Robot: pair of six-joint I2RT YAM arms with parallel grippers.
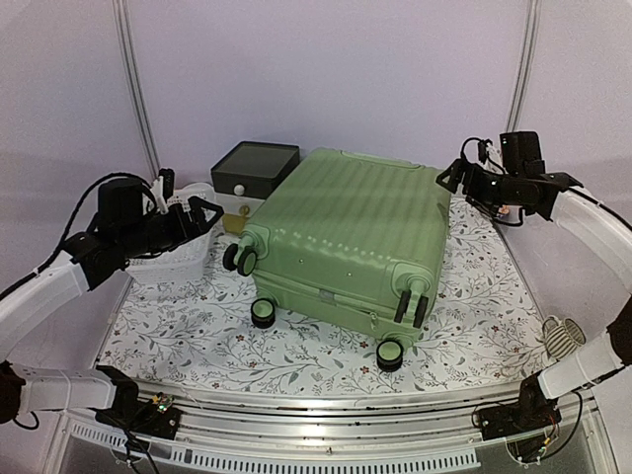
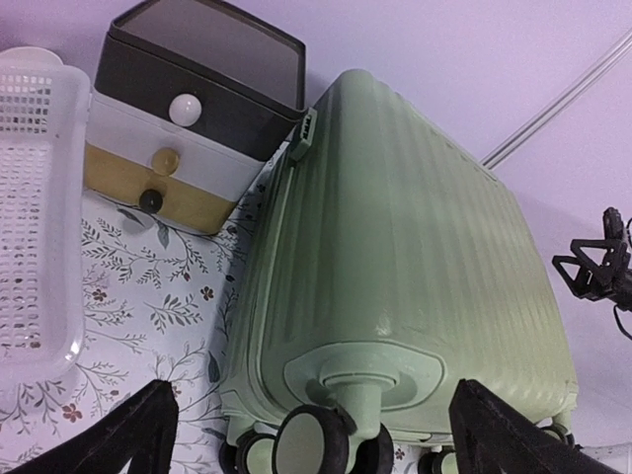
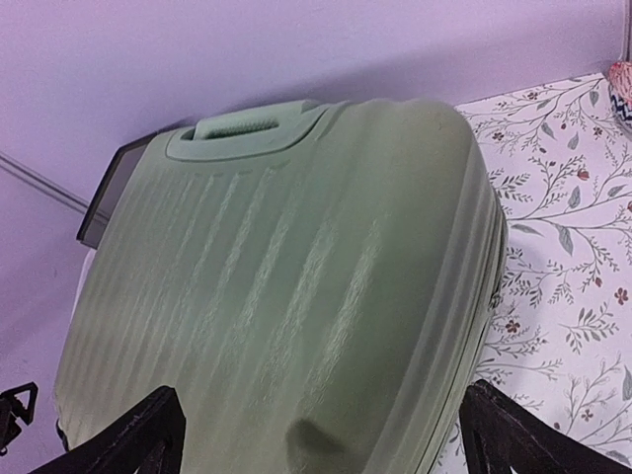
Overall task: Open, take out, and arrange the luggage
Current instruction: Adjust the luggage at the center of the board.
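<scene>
Left gripper [image 1: 207, 215]: fingers spread wide, nothing held, hovering over the white mesh basket [image 1: 176, 265] at the table's left side. Behind the basket stood the dark-lidded drawer box [image 1: 255, 168].

Just beside the box, the light-green suitcase [image 1: 346, 232] lay flat and closed mid-table on the floral cloth [image 1: 168, 341], wheels toward the arms. This was probably so that the upper shell could swing up once unzipped.

Right gripper [image 1: 452, 178]: fingers also apart and empty, raised off the suitcase's far right corner.

Judgement: the arms flanked the case ready to start opening it; nothing had been taken out yet.

Views:
- Only the left wrist showed the box's drawer knobs [image 2: 184, 109] and the casters [image 2: 314, 444] close up.
- Only the right wrist showed the recessed handle [image 3: 252, 126].
- Only the overhead placed both arms.
</scene>
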